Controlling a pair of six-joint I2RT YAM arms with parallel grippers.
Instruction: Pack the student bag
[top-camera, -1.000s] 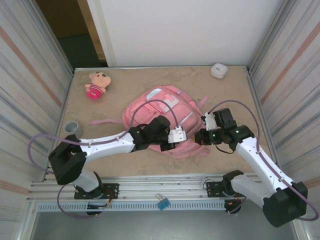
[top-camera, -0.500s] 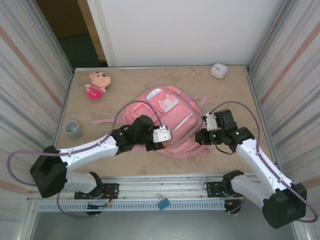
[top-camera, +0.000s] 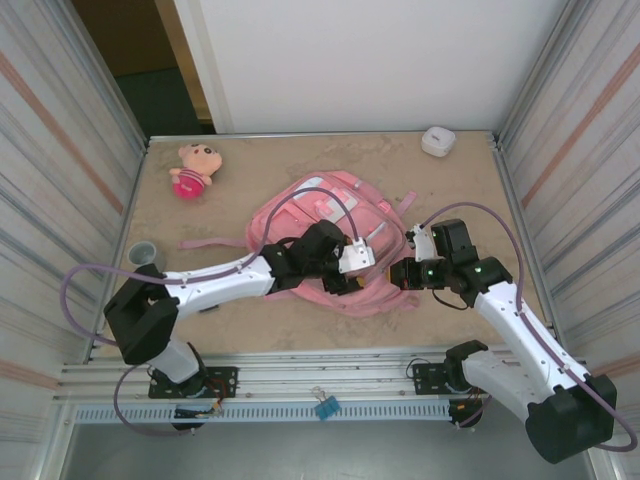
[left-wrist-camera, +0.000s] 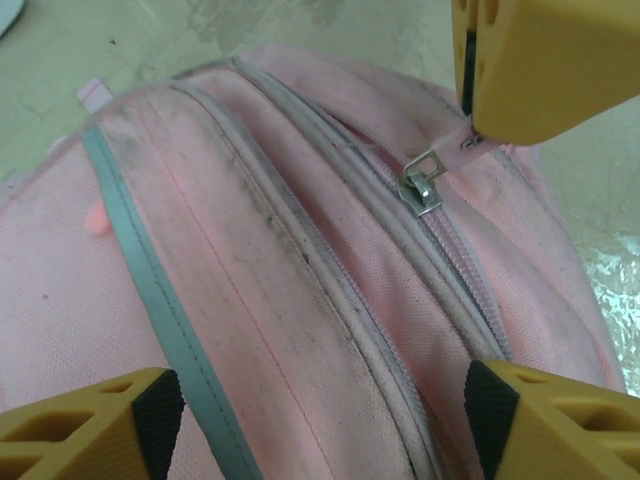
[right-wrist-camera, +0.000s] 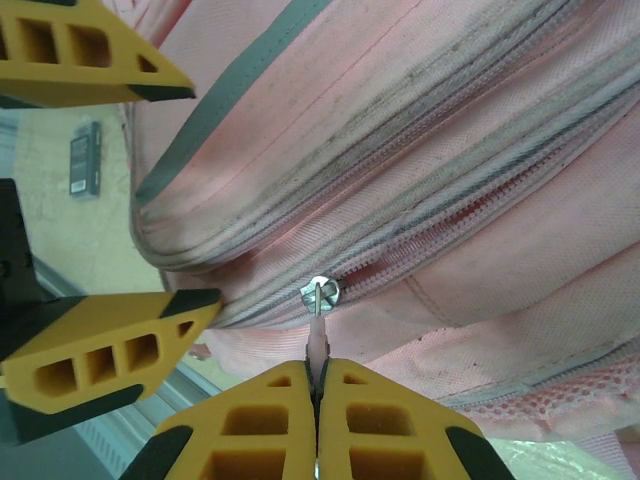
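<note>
At the middle of the counter (top-camera: 455, 195) lies the student bag (top-camera: 325, 205), the right gripper (right-wrist-camera: 317, 368) with jaws closed on its pink zip pull (right-wrist-camera: 318, 335), the left gripper (left-wrist-camera: 325, 392) with jaws open above the fabric; working the zip seems in hand, and next it needs a steady pull.

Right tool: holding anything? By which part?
Right tool pinches the student bag by its pink zipper-pull tab. Left tool open, holds nothing.

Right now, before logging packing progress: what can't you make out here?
Both wrist views: the inside of the student bag, covered by its fabric.
Top view: the zip pull, hidden beneath the right gripper.
Right wrist view: a small dark item, too blurred to identify.
Top view: a white item at the far edge, too small to identify.
</note>
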